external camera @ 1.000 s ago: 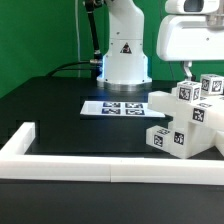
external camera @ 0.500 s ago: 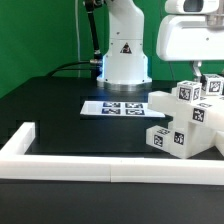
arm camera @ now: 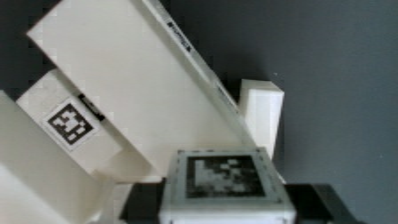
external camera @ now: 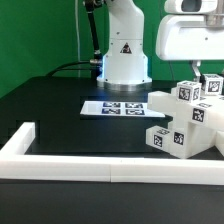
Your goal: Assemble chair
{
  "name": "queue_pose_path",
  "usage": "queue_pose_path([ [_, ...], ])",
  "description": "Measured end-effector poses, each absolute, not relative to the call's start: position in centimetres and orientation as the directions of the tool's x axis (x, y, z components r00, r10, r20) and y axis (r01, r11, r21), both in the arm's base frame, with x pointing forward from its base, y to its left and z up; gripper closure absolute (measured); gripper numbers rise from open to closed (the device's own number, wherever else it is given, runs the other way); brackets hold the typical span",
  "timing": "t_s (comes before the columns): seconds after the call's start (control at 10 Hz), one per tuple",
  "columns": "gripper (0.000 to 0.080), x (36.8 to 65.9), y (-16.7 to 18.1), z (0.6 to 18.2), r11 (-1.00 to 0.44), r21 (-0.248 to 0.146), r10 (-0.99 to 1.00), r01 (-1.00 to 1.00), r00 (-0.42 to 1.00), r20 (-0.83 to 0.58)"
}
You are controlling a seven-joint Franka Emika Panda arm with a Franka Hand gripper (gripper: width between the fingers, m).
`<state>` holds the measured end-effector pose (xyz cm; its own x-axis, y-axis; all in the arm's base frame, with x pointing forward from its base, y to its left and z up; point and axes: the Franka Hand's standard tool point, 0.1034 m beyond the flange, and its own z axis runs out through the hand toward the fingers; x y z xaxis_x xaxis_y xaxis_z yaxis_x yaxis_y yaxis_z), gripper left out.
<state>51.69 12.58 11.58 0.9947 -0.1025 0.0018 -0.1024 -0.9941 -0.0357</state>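
The partly built chair (external camera: 178, 125), white blocks with black-and-white tags, stands at the exterior view's right. My gripper (external camera: 198, 74) reaches down onto its top, among the tagged upper blocks (external camera: 190, 92). In the wrist view my gripper (arm camera: 222, 200) is shut on a small white tagged chair block (arm camera: 221, 172), with a dark finger (arm camera: 139, 200) on each side. Beyond it lie a long white slab (arm camera: 134, 70) and a tagged white part (arm camera: 71, 122). The chair's right side is cut off by the frame edge.
The marker board (external camera: 115, 107) lies flat in front of the robot base (external camera: 123, 50). A long white low border rail (external camera: 70, 165) runs along the table's near edge and turns up at the exterior view's left. Dark table surface (external camera: 50, 110) surrounds them.
Since a second ago, my gripper has closed on one of the upper tagged blocks. Nothing has moved over the last half second.
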Motion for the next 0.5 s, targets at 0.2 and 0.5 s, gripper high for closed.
queue_pose_path([
  [0.2,0.0512,51.71,12.59,11.53,-0.967,-0.051,-0.248,-0.248,0.969,-0.002],
  [0.5,0.0512,51.75,12.73,11.52,-0.882,-0.054,-0.469,-0.469,0.883,-0.011],
])
